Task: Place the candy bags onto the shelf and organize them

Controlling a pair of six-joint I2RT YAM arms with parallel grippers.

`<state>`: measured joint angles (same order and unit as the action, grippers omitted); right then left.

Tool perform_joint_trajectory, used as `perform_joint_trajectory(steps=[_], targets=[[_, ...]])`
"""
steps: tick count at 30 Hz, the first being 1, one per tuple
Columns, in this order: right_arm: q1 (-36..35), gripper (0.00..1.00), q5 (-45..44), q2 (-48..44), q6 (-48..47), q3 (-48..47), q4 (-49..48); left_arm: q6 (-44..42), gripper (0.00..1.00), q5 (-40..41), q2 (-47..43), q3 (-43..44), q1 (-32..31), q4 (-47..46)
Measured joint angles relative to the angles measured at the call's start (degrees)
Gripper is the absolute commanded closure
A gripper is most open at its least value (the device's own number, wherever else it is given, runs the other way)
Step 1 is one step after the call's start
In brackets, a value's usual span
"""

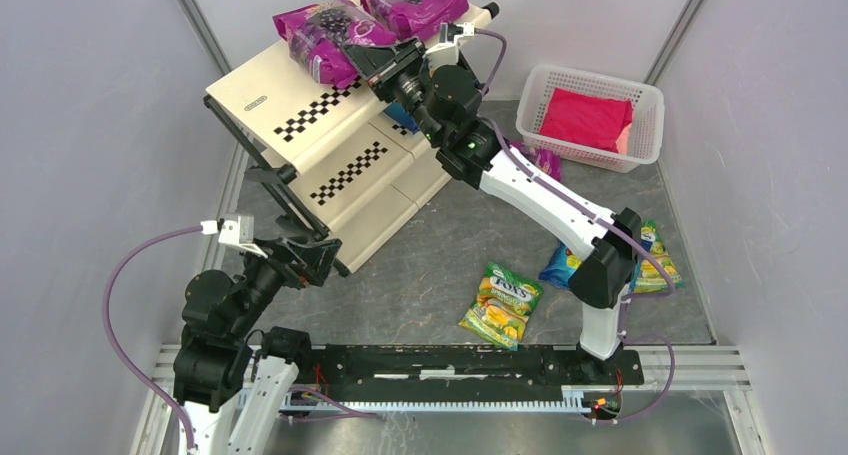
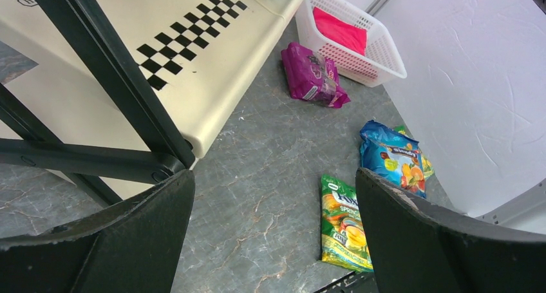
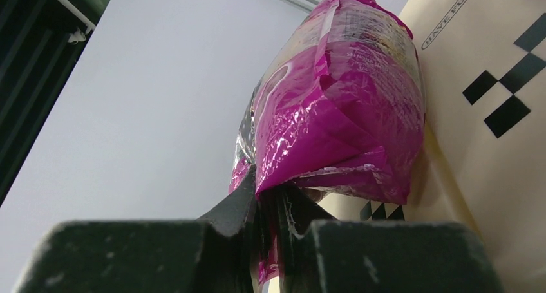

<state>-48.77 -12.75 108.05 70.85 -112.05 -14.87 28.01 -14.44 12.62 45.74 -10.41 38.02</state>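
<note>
The shelf (image 1: 262, 93) lies under the right gripper (image 3: 267, 199), which reaches over its top tier. The gripper's jaws are nearly closed, pinching the seam edge of a magenta candy bag (image 3: 341, 113) that extends ahead of the fingertips against the cream panel. A second magenta bag (image 1: 415, 0) sits just beside the gripper on the same tier.

The step in hand looks like setting down this bag. The wrist view does not show whether it rests fully on the panel.

The next move calls for opening the jaws and backing away along the seam without dragging the bag down the slant.

A third magenta bag (image 2: 313, 75) lies on the table well ahead of the left gripper (image 1: 310, 260), whose jaws are wide and empty. A green-yellow bag (image 2: 341, 222) lies nearer it.
</note>
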Motion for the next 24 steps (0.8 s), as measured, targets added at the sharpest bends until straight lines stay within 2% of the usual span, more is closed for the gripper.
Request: perform_joint_trajectory(steps=[9,16,19,24], targets=[[0.09,0.94,-4.35,0.74,-5.05,-1.11,0.37,-0.02,0.00,0.00,0.00,-0.07,0.00,0.00],[0.66,0.75,-5.38,0.76,-6.88,-1.11,0.37,-0.02,0.00,0.00,0.02,-0.07,0.00,-0.02],[0.72,0.60,-4.61,0.76,-7.10,-1.09,0.35,-0.02,0.00,0.00,0.02,-0.07,0.00,0.00],[1.22,0.45,-2.43,0.28,-8.17,-0.63,-1.20,0.00,0.00,-0.02,0.02,-0.07,0.00,-0.02]])
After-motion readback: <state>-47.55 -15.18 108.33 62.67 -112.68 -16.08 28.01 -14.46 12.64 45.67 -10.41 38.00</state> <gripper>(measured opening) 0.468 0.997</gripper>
